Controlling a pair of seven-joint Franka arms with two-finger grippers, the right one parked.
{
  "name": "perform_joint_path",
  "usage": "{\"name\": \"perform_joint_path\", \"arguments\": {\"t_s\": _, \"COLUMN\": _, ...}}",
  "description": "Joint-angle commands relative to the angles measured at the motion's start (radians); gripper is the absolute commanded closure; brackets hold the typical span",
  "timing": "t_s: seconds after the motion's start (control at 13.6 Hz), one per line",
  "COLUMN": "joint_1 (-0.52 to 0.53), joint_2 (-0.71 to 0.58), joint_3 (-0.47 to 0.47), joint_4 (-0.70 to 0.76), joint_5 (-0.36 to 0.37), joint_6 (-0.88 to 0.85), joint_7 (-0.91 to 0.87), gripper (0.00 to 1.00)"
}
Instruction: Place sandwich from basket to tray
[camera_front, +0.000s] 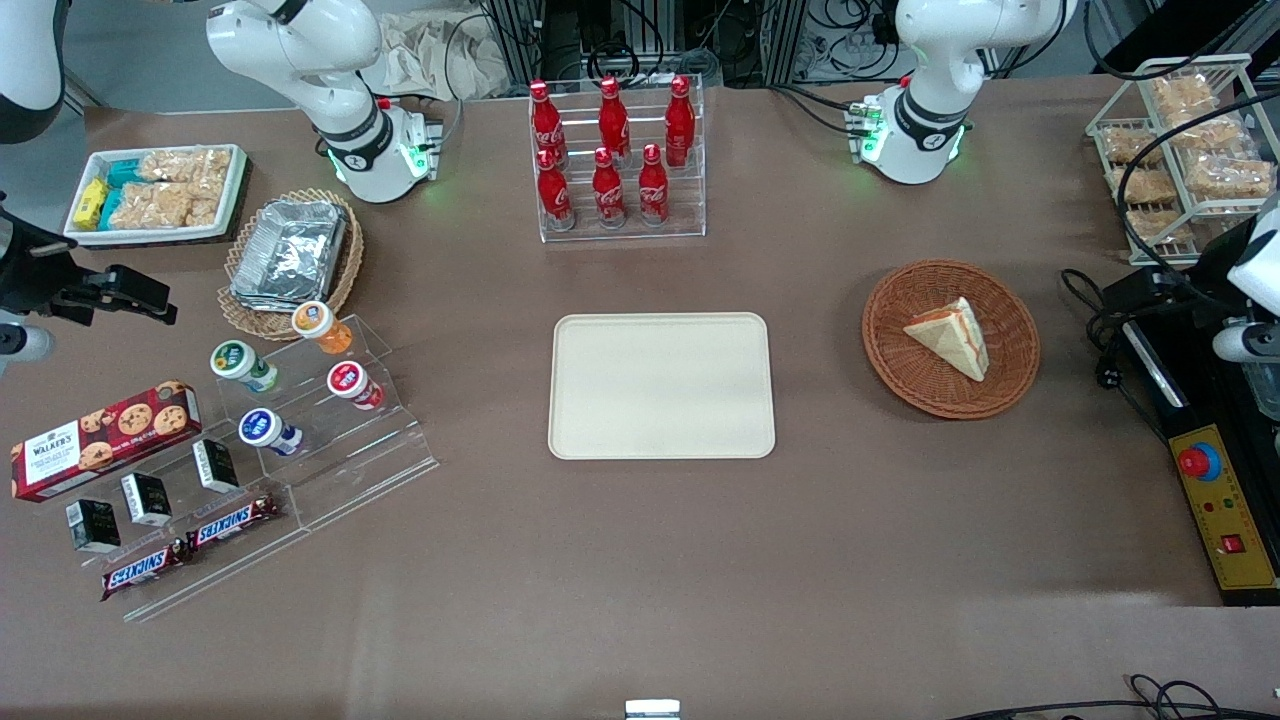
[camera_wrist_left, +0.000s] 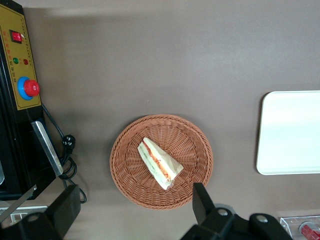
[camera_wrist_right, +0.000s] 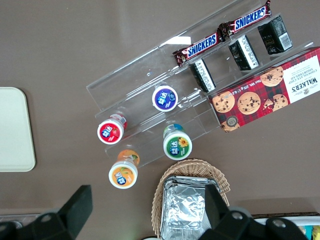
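**Sandwich untouched, gripper standing off**

Tray in the middle of the table, bare. Sandwich lies in basket, toward the working arm's end. Gripper hovers above, fingers apart, holding nothing. Risk, as judged: soft bread crushed or slipping from a pinch.

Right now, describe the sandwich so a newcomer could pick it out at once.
Start at the cream tray in the middle of the table, then look toward the working arm's end for the reddish-brown wicker basket. The sandwich lies in it: the only pale bread wedge, with red-orange and green layers along its cut edge. The open gripper hangs above the basket.
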Motion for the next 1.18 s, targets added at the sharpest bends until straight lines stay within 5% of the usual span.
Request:
{"name": "perform_joint_path", "arguments": {"t_s": 0.0, "joint_1": -0.010, "joint_2": 0.014, "joint_3": 0.006, "joint_4": 0.030, "joint_5": 0.006, "joint_6": -0.017, "joint_7": 0.001, "gripper": 0.00}}
{"name": "perform_joint_path", "arguments": {"t_s": 1.1, "joint_1": -0.011, "joint_2": 0.012, "joint_3": 0.005, "joint_4": 0.019, "joint_5": 0.000, "joint_6": -0.050, "joint_7": -0.056, "gripper": 0.00}}
